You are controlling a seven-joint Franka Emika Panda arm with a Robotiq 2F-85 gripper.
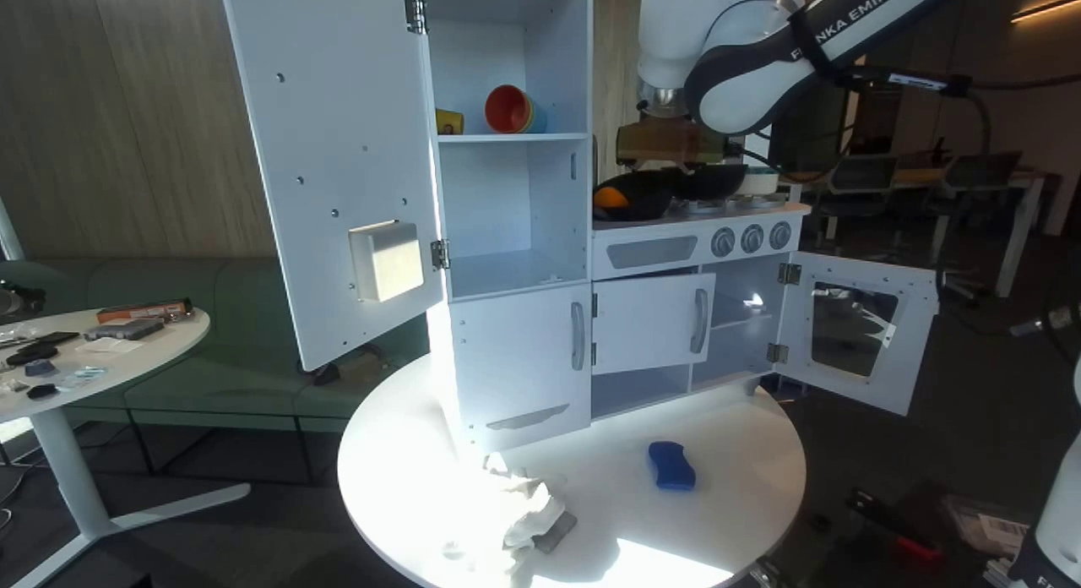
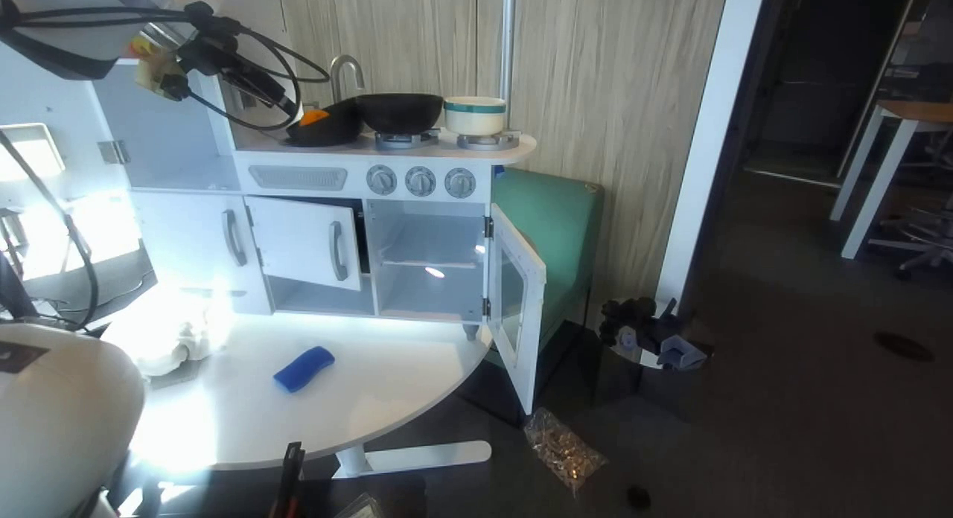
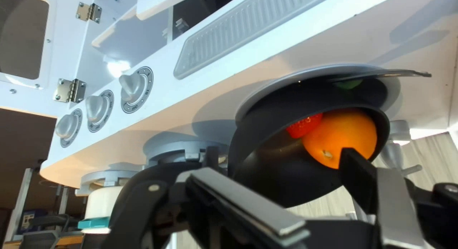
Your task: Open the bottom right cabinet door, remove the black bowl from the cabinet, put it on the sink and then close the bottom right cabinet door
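Note:
The black bowl (image 3: pixel 272 166) sits tilted at the sink (image 3: pixel 263 97), with an orange (image 3: pixel 340 136) and a strawberry (image 3: pixel 304 125) in it in the wrist view. The bowl also shows in both exterior views (image 1: pixel 646 201) (image 2: pixel 327 125). My gripper (image 3: pixel 281 156) is open, its fingers apart on either side of the bowl's opening; I cannot tell whether they touch it. In an exterior view the gripper (image 1: pixel 667 159) is just above the bowl, its fingertips unclear. The bottom right cabinet door (image 1: pixel 916 318) (image 2: pixel 530 309), with a window, stands wide open, and its shelves look empty.
A black pan (image 2: pixel 400 114) and a white pot (image 2: pixel 476 118) stand on the burners beside the bowl. A faucet (image 2: pixel 346 71) rises behind. The tall door (image 1: pixel 338 149) is open and the middle door (image 1: pixel 646 322) ajar. A blue sponge (image 1: pixel 672 466) and white cloth (image 1: pixel 528 508) lie below.

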